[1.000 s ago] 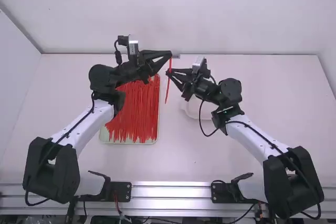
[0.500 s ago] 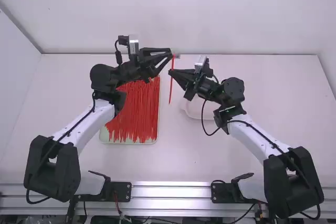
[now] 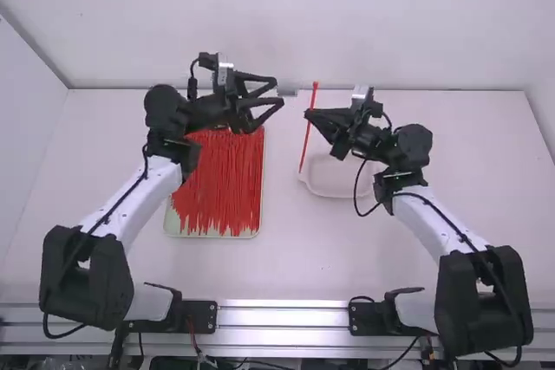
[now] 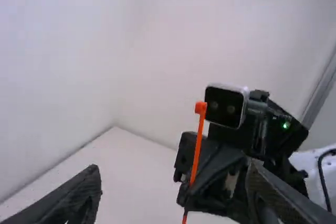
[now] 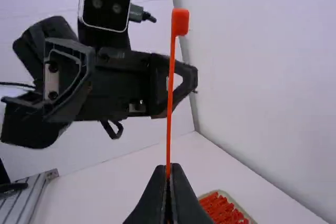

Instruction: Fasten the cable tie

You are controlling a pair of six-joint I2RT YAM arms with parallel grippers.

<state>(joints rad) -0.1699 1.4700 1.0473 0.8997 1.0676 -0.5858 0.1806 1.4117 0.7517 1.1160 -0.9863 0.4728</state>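
Since my right hand (image 3: 309, 119) is pinched shut on the red cable tie (image 3: 305, 136) partway along its strap, the tie stands nearly upright, with its square head above the fingers and its tail hanging below them. My left hand (image 3: 278, 93) hovers near it, fingers spread and empty. I judge the tie to be feather-light: a thin, springy, slick plastic strap that will bow rather than hold a line, so a long free end will wander. I would take the tail close to its tip with the left hand, gripping flat across the strap and leaving the head bare for threading. Beneath and behind the left hand, a tray (image 3: 212, 235) of spare ties lies on the desk.
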